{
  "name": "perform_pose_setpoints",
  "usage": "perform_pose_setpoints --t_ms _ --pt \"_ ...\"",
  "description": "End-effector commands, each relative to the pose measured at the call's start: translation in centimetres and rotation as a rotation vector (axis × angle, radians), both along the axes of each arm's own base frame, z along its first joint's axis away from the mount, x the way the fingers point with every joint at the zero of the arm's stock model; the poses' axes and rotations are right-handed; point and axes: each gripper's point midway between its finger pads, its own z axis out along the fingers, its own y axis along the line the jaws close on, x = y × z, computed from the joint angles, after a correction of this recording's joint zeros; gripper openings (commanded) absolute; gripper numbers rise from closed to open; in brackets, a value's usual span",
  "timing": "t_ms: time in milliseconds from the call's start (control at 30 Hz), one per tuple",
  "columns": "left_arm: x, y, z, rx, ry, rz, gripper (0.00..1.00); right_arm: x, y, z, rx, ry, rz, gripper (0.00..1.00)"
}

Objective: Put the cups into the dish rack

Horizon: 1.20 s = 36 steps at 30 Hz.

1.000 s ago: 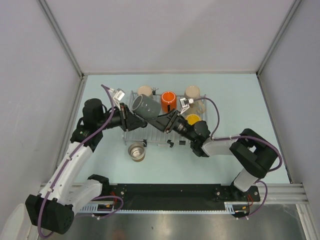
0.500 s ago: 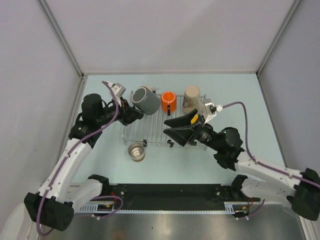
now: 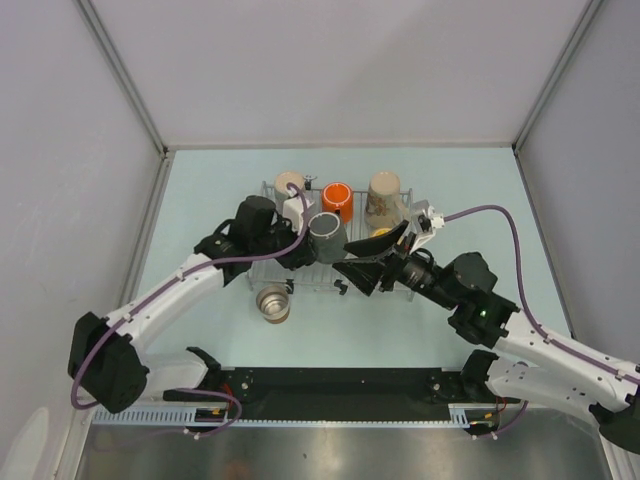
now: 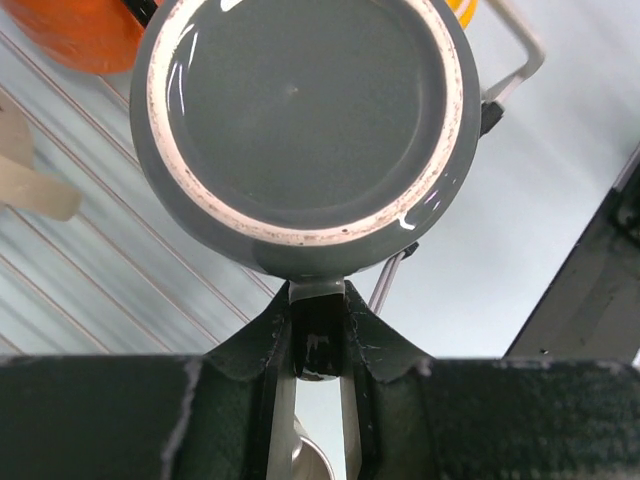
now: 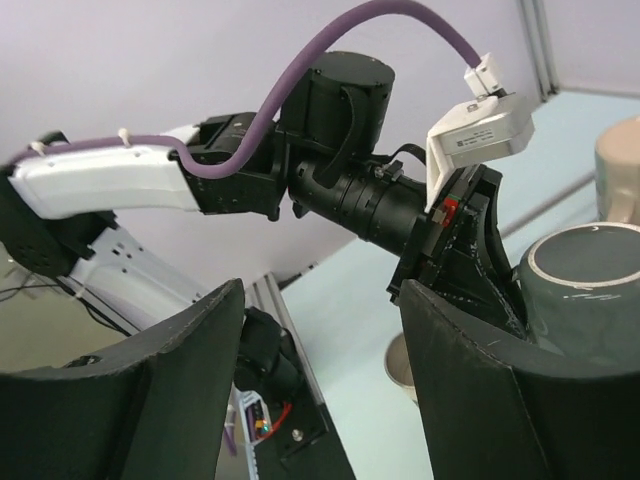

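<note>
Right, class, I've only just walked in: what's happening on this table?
The left gripper is shut on the handle of the dark grey mug, holding it base-up over the dish rack; whether it touches the wires is unclear. The right gripper is open and empty beside it. An orange mug, a beige mug and a second beige mug are on the rack. The steel cup stands on the table, not loaded.

I've got L arm (image 3: pixel 170 300) reaching up and to the right from its base, L gripper (image 4: pixel 318 335) pinched on dark grey mug (image 4: pixel 300 110) handle. R arm (image 3: pixel 560 352) stretched out leftward. I read R gripper (image 3: pixel 343 256) jaws spread wide, tips pointing toward L gripper.
</note>
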Motion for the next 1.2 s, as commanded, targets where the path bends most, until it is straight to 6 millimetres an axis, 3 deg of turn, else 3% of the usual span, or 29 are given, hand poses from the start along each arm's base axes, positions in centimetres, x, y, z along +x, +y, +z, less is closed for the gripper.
perform_pose_setpoints --t_ms 0,500,800,1000,1033,1067,1167 --pt "2.8 -1.7 2.1 -0.023 -0.152 0.011 0.0 1.0 0.1 -0.6 -0.056 -0.001 -0.028 0.68" --pt "4.5 -4.9 -4.3 0.067 -0.089 -0.036 0.0 2.1 -0.6 -3.3 -0.074 0.032 -0.043 0.67" --pt "6.1 -5.9 -6.2 0.083 -0.083 -0.018 0.01 2.4 -0.4 -3.7 -0.08 0.04 -0.029 0.67" --pt "5.9 -6.6 -7.7 0.103 -0.05 -0.039 0.0 2.6 -0.6 -4.0 -0.081 0.049 -0.038 0.67" --pt "5.7 -6.5 -7.9 0.113 -0.049 -0.046 0.02 2.8 -0.8 -4.1 -0.081 0.051 -0.044 0.67" --pt "5.5 -6.5 -7.9 0.118 -0.05 -0.053 0.18 2.8 -0.8 -4.0 -0.078 0.05 -0.044 0.67" --pt "5.1 -5.9 -8.1 0.138 -0.055 -0.054 0.34 3.0 -1.0 -4.1 -0.08 0.053 -0.05 0.67"
